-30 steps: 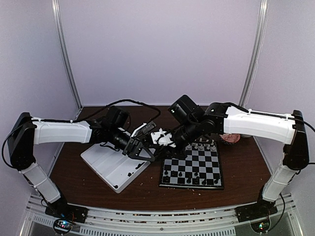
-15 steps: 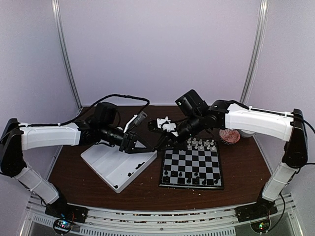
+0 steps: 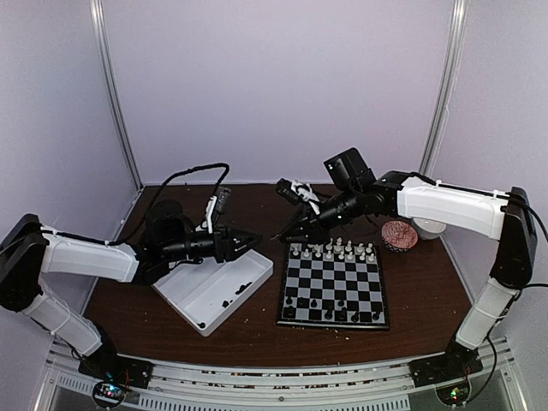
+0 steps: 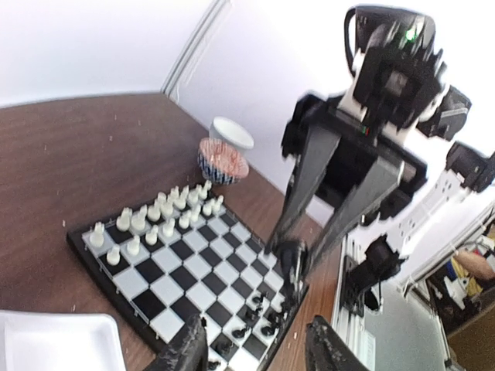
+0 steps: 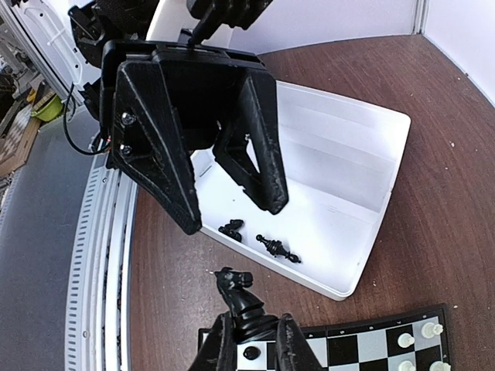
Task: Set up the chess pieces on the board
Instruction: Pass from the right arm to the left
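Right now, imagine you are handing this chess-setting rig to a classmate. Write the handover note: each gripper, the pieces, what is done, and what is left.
Left gripper: open and empty, above the far side of the white tray.
Right gripper: shut on a black knight, raised near the far left corner of the chessboard.
Done: white pieces stand in the board's far two rows; a few black pieces stand on the near rows.
Left: place the knight, then move the loose black pieces lying in the tray onto the board.
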Robot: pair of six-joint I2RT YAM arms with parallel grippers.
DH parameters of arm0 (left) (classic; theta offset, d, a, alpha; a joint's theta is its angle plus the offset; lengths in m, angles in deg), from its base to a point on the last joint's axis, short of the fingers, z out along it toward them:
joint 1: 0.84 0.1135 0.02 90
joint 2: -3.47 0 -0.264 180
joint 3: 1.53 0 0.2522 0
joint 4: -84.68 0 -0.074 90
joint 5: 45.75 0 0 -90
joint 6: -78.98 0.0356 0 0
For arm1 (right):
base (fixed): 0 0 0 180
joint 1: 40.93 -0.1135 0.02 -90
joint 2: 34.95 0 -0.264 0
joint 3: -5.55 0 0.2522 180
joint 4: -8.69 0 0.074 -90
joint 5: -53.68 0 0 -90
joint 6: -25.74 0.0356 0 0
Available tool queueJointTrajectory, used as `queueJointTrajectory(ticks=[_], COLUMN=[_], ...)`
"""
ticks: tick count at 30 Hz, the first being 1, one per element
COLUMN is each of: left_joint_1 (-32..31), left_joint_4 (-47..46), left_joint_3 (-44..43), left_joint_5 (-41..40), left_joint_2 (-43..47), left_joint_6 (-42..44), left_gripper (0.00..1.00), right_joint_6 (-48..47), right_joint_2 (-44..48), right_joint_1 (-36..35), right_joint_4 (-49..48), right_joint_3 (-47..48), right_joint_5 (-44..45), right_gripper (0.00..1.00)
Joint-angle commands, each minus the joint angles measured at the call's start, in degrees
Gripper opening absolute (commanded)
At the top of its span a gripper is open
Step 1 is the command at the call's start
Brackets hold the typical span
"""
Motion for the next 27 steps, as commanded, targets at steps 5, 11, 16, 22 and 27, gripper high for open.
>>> queueJointTrajectory(ticks=[5,11,16,22,27], left_joint_1=[-1.25,-1.3,-1.29,-1.23,-1.21], left_joint_4=[-13.84,-15.48,-16.59,-15.4,-14.42], left_joint_3=[-3.28,-5.45,-6.86,-7.54,-7.07], left_joint_5=[0.24,4.03,5.96,6.17,5.57], left_joint_2=[-5.48,-8.06,-10.05,-10.78,-10.54], left_joint_6=[-5.17,-6.43,-7.4,-7.8,-7.89], left_gripper=[0.44,0.39,0.32,0.34,0.36], right_joint_6=[4.04,4.7,4.65,4.64,5.26], right_joint_2=[-0.96,-1.39,-1.56,-1.11,-0.37], right_joint_1=[-0.22,-0.22,-0.21,-0.15,0.53], right_joint_4=[-3.32,-3.71,-3.75,-3.98,-4.55], right_joint_3=[-0.09,0.43,0.72,0.63,0.37], right_joint_5=[-1.22,-0.95,-0.49,-0.03,-0.16], right_gripper=[0.17,0.17,0.17,0.17,0.17])
